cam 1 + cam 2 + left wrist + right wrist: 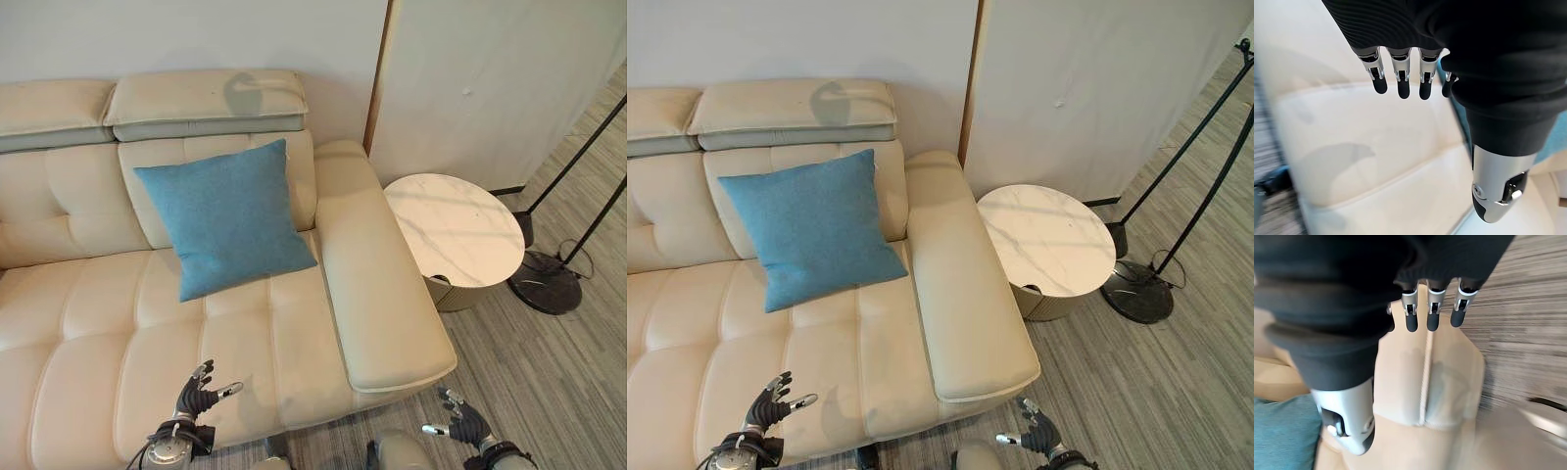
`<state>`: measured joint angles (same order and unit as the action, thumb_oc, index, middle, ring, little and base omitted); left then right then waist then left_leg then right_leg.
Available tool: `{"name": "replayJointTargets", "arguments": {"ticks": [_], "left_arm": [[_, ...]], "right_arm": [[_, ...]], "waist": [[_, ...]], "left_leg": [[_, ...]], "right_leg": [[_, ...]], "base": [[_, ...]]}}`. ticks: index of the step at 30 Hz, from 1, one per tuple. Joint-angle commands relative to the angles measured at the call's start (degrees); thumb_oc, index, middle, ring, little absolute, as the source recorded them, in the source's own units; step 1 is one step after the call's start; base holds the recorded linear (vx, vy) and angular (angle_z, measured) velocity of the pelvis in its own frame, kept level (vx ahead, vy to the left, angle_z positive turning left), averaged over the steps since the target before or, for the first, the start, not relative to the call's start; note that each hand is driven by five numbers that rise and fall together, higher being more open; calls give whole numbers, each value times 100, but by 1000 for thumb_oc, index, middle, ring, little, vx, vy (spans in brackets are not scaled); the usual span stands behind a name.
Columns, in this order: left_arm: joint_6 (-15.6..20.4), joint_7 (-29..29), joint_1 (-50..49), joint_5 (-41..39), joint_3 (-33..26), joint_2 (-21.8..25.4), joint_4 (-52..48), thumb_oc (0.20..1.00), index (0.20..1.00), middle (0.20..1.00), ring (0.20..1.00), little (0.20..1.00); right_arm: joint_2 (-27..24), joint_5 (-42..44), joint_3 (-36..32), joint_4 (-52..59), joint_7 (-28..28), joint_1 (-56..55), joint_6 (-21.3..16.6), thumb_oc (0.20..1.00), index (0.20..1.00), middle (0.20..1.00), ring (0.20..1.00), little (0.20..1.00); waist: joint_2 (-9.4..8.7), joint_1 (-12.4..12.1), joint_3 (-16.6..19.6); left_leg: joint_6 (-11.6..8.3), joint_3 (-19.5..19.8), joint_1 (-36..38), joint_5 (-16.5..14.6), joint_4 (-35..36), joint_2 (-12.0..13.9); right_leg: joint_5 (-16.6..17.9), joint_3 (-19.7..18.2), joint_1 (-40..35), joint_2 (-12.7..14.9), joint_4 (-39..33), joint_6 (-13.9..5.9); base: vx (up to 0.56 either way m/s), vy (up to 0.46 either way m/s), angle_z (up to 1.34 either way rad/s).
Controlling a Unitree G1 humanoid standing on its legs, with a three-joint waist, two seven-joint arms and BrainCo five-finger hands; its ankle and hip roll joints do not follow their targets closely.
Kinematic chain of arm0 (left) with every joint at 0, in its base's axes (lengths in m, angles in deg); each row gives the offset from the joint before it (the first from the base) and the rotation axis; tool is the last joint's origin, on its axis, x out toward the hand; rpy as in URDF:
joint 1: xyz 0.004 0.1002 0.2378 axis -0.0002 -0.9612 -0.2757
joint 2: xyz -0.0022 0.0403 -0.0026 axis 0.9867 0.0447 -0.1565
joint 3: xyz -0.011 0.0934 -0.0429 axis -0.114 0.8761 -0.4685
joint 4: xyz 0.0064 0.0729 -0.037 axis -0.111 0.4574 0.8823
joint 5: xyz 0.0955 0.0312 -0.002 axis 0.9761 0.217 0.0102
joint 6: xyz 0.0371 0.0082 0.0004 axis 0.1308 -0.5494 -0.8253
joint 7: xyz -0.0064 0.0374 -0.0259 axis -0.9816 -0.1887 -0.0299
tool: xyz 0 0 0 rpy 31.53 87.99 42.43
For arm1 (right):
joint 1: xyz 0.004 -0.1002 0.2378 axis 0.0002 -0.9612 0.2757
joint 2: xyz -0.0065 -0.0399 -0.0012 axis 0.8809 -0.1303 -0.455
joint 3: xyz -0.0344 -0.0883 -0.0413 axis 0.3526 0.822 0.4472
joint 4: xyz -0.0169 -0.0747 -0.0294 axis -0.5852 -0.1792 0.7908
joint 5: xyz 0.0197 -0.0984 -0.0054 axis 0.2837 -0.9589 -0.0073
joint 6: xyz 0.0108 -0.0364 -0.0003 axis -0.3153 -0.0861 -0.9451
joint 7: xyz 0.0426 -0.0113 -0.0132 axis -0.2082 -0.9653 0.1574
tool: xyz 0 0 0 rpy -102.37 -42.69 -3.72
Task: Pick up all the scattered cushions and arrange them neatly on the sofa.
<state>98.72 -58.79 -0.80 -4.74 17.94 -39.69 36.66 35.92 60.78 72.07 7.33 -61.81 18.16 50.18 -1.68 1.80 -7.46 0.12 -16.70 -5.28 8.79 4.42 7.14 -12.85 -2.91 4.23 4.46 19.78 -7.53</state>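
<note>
One blue cushion (230,215) propped on sofa (98,333), left hand (196,399) and right hand (462,421) both spread, empty

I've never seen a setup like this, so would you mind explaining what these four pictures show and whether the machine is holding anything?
This is a humanoid robot seen through its own cameras. Two pictures come from cameras on its head, looking down at a cream sofa. A blue cushion leans against the backrest. Beside the sofa stand a round side table and a floor lamp. The other two pictures come from cameras on its wrists, looking along the fingers. The left robot hand hangs over the seat's front edge and the right robot hand over the floor near the armrest. Both are open and hold nothing.
</note>
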Motion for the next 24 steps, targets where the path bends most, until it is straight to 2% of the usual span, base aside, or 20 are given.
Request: {"name": "replayJointTargets", "arguments": {"ticks": [1, 2, 4, 5, 8, 9, 10, 11, 14, 16, 24], "left_arm": [[149, -107, 303, 23, 45, 138, -421, 1000, 1000, 1000, 1000, 1000], [147, -108, 303, 23, 46, 136, -423, 1000, 1000, 1000, 1000, 1000], [163, -142, 376, -42, 75, 141, -650, 1000, 1000, 1000, 1000, 1000], [208, -100, 380, 6, 93, 154, -728, 1000, 1000, 1000, 1000, 1000], [262, -47, 357, -40, 80, 153, -926, 1000, 1000, 1000, 1000, 1000], [262, -47, 357, -40, 80, 153, -926, 1000, 1000, 1000, 1000, 1000], [267, -41, 339, -37, 66, 163, -932, 1000, 1000, 1000, 1000, 1000], [287, -65, 276, -70, -20, 148, -940, 1000, 1000, 1000, 1000, 1000], [249, -74, 207, -23, -75, 108, -909, 1000, 1000, 1000, 1000, 1000], [261, -116, 228, 46, -92, 129, -825, 1000, 1000, 1000, 1000, 1000], [160, -1, 62, 45, -159, 130, -697, 1000, 1000, 1000, 1000, 1000]], "right_arm": [[-203, 289, -244, 502, 231, 226, -197, 1000, 1000, 1000, 1000, 1000], [-205, 289, -245, 503, 231, 225, -197, 1000, 1000, 1000, 1000, 1000], [-287, 371, -299, 544, 290, 304, -197, 1000, 1000, 1000, 1000, 1000], [-386, 431, -337, 650, 280, 295, -196, 1000, 1000, 1000, 1000, 1000], [-419, 465, -390, 689, 245, 180, -218, 1000, 1000, 1000, 1000, 1000], [-419, 465, -390, 689, 245, 180, -218, 1000, 1000, 1000, 1000, 1000], [-427, 450, -373, 696, 240, 161, -224, 1000, 1000, 1000, 1000, 1000], [-439, 478, -356, 702, 177, 146, -227, 1000, 1000, 1000, 1000, 1000], [-374, 440, -410, 577, 156, 63, -234, 1000, 1000, 1000, 1000, 1000], [-353, 435, -400, 487, 184, 76, -205, 1000, 1000, 1000, 1000, 1000], [-307, 253, -309, 88, 164, 197, -73, 1000, 1000, 1000, 1000, 1000]], "waist": [[19, -104, -95], [28, -99, -89], [33, -78, -166], [-51, -30, -235], [-252, 86, -164], [-251, 87, -161], [-292, 93, -154], [-318, 79, -103], [-176, 152, 40], [-177, 154, 95], [-189, 64, 258]], "left_leg": [[-486, 520, -662, 179, 58, 55], [-489, 529, -672, 184, 58, 62], [-661, 540, -871, 233, 58, 160], [-551, 1037, -782, -118, -312, -86], [-482, 1249, -572, -896, -1195, -298], [-482, 1250, -576, -896, -1196, -298], [-478, 1308, -458, -1077, -1372, -363], [-449, 1544, -161, -1393, -1461, -498], [-430, 1300, 259, -1231, -820, -369], [-417, 1416, 321, -1198, -624, -405], [-336, 1304, 755, -1118, -95, -469]], "right_leg": [[109, -71, -352, -402, -699, 242], [122, -63, -355, -410, -718, 246], [229, 73, -279, -450, -970, 298], [487, 145, -191, -345, -1153, 270], [856, 242, -66, -69, -1488, 234], [857, 243, -62, -69, -1489, 235], [904, 225, -70, -34, -1554, 241], [985, 128, -53, -60, -1683, 246], [982, 243, -125, -166, -1791, 212], [1026, 275, -164, -163, -1882, 198], [1147, 265, -362, -119, -2009, 120]], "base": [[-271, -168, 18], [-293, -177, 33], [-372, -145, 27], [-467, -128, 1], [-336, -77, 41], [-110, -19, 36], [-111, -6, 12], [-112, 17, 9], [-22, 64, -7], [-13, 48, 16], [-3, 57, 0]]}}
